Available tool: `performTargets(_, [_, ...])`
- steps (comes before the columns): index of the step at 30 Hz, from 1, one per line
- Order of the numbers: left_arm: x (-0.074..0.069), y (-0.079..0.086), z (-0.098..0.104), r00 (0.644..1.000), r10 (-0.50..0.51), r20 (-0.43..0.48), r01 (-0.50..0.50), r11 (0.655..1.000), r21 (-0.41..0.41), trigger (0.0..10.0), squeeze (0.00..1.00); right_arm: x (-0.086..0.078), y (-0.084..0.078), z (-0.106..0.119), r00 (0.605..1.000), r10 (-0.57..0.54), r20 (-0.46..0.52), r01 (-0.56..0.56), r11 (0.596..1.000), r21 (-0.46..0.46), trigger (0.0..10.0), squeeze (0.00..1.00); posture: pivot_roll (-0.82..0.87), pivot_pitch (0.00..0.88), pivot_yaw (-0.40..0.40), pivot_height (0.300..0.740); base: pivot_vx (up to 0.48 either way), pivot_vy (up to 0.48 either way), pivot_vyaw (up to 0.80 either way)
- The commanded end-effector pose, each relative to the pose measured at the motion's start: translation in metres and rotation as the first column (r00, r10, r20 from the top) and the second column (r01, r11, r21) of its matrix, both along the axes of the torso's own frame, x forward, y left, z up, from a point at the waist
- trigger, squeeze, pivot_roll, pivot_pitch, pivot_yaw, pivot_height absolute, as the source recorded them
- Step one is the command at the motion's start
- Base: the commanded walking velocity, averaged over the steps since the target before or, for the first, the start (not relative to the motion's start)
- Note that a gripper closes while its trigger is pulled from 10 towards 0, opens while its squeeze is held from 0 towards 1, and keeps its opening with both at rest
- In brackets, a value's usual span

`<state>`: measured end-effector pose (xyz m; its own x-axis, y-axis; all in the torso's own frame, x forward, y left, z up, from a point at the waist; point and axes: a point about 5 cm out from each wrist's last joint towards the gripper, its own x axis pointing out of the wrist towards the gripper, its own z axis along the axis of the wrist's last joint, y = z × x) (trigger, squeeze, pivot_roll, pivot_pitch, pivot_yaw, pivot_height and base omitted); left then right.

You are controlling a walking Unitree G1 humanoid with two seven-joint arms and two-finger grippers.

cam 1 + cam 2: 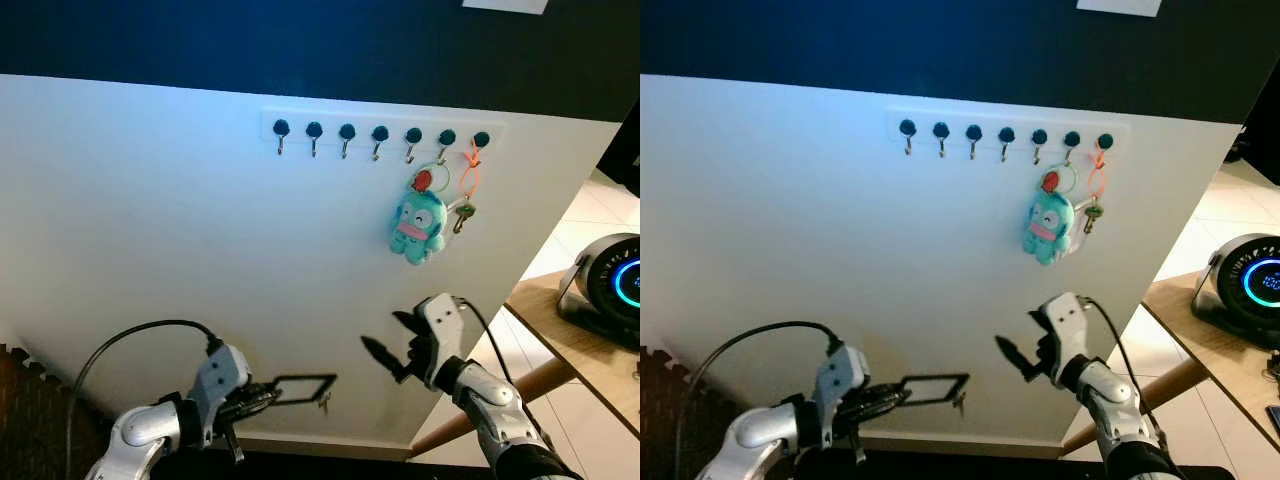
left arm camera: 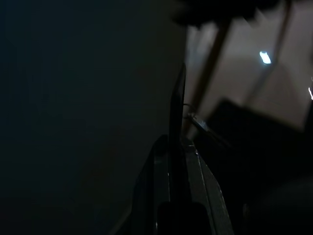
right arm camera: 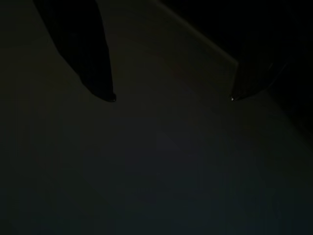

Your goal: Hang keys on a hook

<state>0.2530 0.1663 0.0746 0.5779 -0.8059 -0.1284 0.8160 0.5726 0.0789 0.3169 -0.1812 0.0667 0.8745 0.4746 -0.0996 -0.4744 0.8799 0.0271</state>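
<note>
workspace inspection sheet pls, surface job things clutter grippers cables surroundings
surface: white wall panel carrying a hook rack with seven hooks.
job's things: teal plush keychain hangs under the sixth hook; orange loop with key on the seventh; five hooks bare.
clutter: nothing seen.
grippers: left gripper low before the wall, fingers shut on a thin black loop with something small dangling, likely keys; right gripper low below the plush, open, holding nothing.
cables: black cable arcs over the left arm; another cable runs along the right arm.
surroundings: wooden table at right holding a round black device with blue ring; tiled floor.
</note>
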Motion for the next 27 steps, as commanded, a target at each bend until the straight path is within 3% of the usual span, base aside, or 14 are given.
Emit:
performTargets(1, [-0.003, -0.004, -0.002, 0.998, 0.036, -0.045, -0.040, 0.995, -0.096, 0.0, 0.00, -0.008, 0.003, -0.015, 0.998, -0.025, -0.060, 0.028, 0.999, 0.047, 10.0, 0.00, 0.09, 0.060, -0.071, 0.740, 0.000, 0.000, 0.00])
performTargets(2, [-0.003, -0.004, -0.002, 0.998, 0.036, -0.045, -0.040, 0.995, -0.096, 0.0, 0.00, -0.008, 0.003, -0.015, 0.998, -0.025, -0.060, 0.028, 0.999, 0.047, 10.0, 0.00, 0.09, 0.060, -0.071, 0.740, 0.000, 0.000, 0.00])
performTargets(7, [-0.013, -0.005, 0.001, 0.987, 0.088, -0.136, -0.125, 0.949, -0.291, 0.0, 0.00, -0.024, 0.021, -0.036, 0.995, -0.014, -0.102, 0.016, 0.999, 0.027, 10.0, 0.00, 0.08, 0.069, -0.082, 0.740, 0.000, 0.000, 0.00])
performTargets(13, [-0.015, -0.004, 0.005, 0.988, 0.102, -0.113, -0.131, 0.947, -0.292, 0.0, 0.00, -0.030, 0.021, -0.046, 0.990, -0.046, -0.134, 0.046, 0.999, -0.007, 10.0, 0.00, 0.08, 0.070, -0.087, 0.740, 0.000, 0.000, 0.00])
performTargets(17, [-0.010, -0.002, 0.019, 0.984, 0.171, -0.053, -0.179, 0.927, -0.330, 0.0, 0.00, -0.040, 0.012, -0.064, 0.970, -0.109, -0.219, 0.087, 0.991, -0.105, 10.0, 0.00, 0.09, 0.074, -0.093, 0.740, 0.000, 0.000, 0.00])
performTargets(22, [-0.004, -0.010, 0.045, 0.987, 0.161, 0.008, -0.145, 0.908, -0.394, 0.0, 0.00, -0.075, 0.006, -0.101, 0.919, -0.107, -0.379, -0.009, 0.956, -0.293, 10.0, 0.00, 0.09, 0.074, -0.098, 0.740, 0.000, 0.000, 0.00])
performTargets(27, [-0.001, -0.014, 0.055, 0.989, 0.143, 0.045, -0.114, 0.910, -0.398, 0.0, 0.00, -0.089, 0.003, -0.114, 0.890, -0.122, -0.440, -0.049, 0.932, -0.358, 10.0, 0.00, 0.09, 0.074, -0.099, 0.740, 0.000, 0.000, 0.00])
